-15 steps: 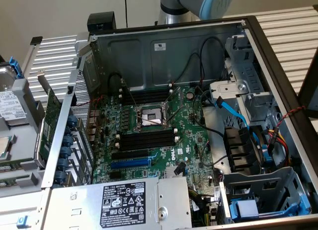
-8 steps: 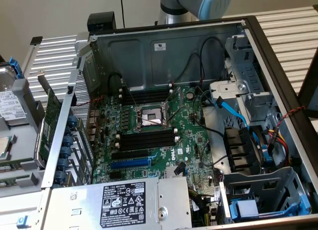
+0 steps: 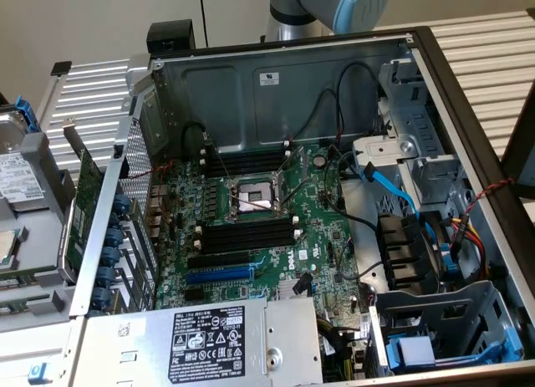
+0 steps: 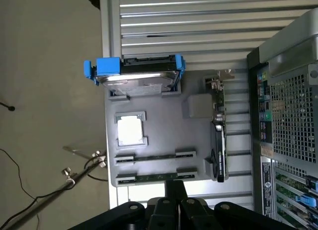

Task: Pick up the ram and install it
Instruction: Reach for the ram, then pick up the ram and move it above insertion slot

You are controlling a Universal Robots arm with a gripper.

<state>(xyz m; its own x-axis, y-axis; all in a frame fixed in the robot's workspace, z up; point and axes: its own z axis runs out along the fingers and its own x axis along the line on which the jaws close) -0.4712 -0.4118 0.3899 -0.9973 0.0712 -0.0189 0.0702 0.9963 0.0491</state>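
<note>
Ram (image 4: 154, 176): stands on edge in end clips along the tray (image 4: 164, 135) edge opposite the drive (image 4: 136, 76), probably so it can be pinched; jaws shut, holding nothing, high above the tray.

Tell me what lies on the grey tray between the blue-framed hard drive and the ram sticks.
Wrist view: a pale square processor chip in its frame, between the hard drive and the ram sticks on the tray.
</note>
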